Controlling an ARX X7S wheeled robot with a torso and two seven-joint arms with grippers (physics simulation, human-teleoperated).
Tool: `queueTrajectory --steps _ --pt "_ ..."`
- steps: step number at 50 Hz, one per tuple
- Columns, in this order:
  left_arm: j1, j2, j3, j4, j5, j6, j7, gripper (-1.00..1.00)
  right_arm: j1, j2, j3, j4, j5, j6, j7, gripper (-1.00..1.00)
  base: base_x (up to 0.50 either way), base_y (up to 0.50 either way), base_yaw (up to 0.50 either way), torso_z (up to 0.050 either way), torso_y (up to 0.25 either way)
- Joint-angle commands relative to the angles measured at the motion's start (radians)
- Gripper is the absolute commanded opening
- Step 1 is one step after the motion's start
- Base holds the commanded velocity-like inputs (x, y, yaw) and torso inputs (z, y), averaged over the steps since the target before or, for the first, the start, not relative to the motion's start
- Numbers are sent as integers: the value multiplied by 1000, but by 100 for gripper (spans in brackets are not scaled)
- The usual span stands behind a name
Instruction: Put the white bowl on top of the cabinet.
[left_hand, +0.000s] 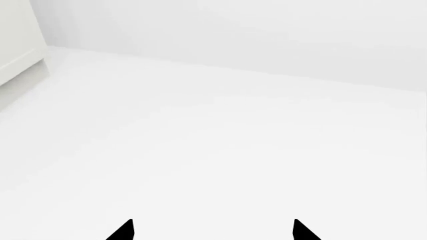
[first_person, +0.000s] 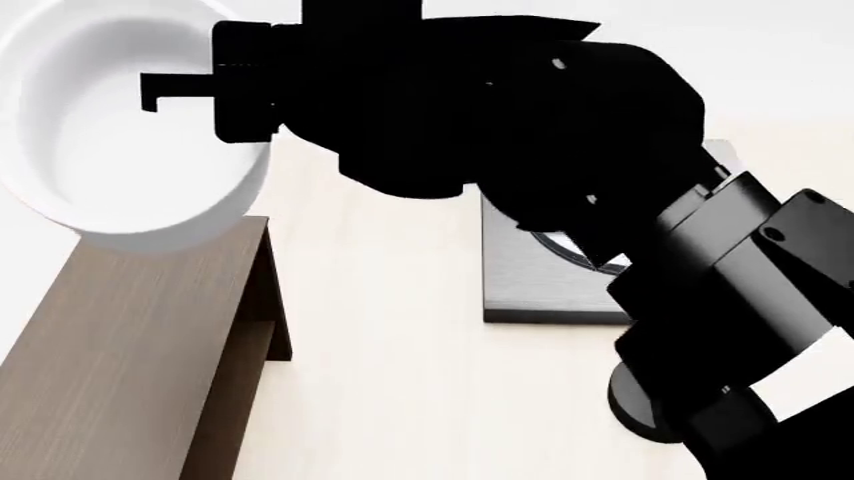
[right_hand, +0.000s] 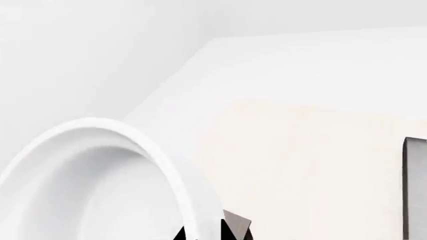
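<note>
Holding the white bowl (first_person: 127, 130) by its rim at three o'clock, the right hand (first_person: 180, 92) has one finger inside the wall, closed on it. The bowl hangs above the far end of the cabinet (first_person: 134, 340), at ten o'clock in the head view; contact with the top cannot be confirmed. Grey stove plate (first_person: 527, 275) lies at three o'clock on the surface (first_person: 387, 340). Left hand (left_hand: 213, 231): fingertips spread apart, holding nothing.
</note>
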Motion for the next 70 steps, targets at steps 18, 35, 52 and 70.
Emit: queueTrajectory --steps 18,35,52,70 --pt "-1 -3 3 0 -1 -1 0 100 -44 -74 32 -43 -13 -29 -34 -100 0 0 0 1 1" --pt "-1 -3 3 -2 -1 1 0 100 -83 -104 8 0 -27 -40 -65 -100 0 0 0 1 1" --pt "-1 -4 3 -6 -3 3 4 100 -117 -118 -2 -24 -17 -47 -45 -100 0 0 0 0 1" --pt "-2 -4 5 -6 -4 3 4 100 -127 -122 -1 -22 1 -50 -37 -100 0 0 0 1 1"
